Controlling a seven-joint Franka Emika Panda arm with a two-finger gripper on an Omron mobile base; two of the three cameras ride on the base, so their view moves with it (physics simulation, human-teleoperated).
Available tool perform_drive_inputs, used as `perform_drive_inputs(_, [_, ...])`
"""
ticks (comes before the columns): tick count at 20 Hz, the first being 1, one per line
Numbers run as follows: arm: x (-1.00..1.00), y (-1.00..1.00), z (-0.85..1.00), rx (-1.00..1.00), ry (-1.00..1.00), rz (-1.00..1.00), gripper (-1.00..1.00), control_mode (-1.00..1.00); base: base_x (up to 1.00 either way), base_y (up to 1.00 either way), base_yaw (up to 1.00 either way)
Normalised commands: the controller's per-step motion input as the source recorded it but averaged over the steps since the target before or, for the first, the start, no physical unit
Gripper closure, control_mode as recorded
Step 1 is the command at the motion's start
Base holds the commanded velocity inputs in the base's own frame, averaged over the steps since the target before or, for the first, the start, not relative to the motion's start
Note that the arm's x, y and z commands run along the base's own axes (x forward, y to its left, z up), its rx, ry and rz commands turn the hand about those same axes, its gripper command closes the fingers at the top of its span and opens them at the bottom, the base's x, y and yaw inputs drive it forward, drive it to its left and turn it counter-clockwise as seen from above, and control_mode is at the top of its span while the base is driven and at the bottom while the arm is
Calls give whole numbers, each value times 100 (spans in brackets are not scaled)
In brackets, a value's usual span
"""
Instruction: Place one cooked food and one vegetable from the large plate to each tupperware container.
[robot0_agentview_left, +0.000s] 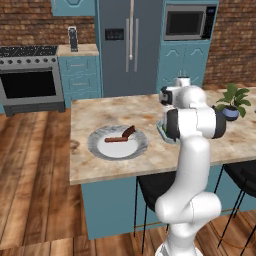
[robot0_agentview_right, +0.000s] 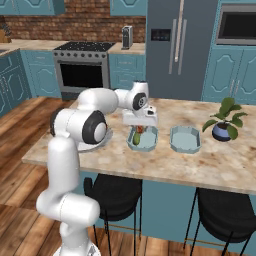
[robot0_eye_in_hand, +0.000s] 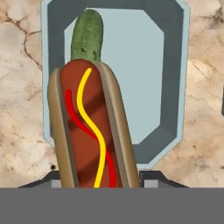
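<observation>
My gripper (robot0_eye_in_hand: 100, 183) is shut on a hot dog (robot0_eye_in_hand: 89, 131) in a bun with red and yellow sauce lines, held over a tupperware container (robot0_eye_in_hand: 173, 65). A green cucumber (robot0_eye_in_hand: 87, 37) lies inside that container. From the right base, the gripper (robot0_agentview_right: 140, 126) hovers with the hot dog (robot0_agentview_right: 139, 130) just above the nearer container (robot0_agentview_right: 148, 146) and its cucumber (robot0_agentview_right: 136, 139); the other tupperware container (robot0_agentview_right: 185, 139) stands to its right. The large plate (robot0_agentview_left: 97, 143) lies left of the arm, carrying a red-brown sausage (robot0_agentview_left: 117, 140) and a dark brown piece (robot0_agentview_left: 129, 131).
A potted plant (robot0_agentview_right: 225, 120) stands on the island counter (robot0_agentview_right: 210, 165) right of the containers. Black stools (robot0_agentview_right: 117, 197) sit under the counter's near edge. A stove (robot0_agentview_left: 30, 80) and a fridge (robot0_agentview_left: 130, 45) line the far wall.
</observation>
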Motion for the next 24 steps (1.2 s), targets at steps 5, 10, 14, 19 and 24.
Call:
perform_drive_inputs(5, [13,-25,-30,11,5,0,100,-100,0,0,0])
perform_drive_inputs(10, [16,-11,-22,5,0,-12,100,-100,0,0,0])
perform_drive_inputs(14, [25,-3,-23,3,0,-4,100,-100,0,0,0])
perform_drive_inputs(19, [28,-1,-35,2,0,0,100,-100,0,0,0])
perform_drive_inputs(24, [22,0,-45,1,2,0,100,-100,0,0,0])
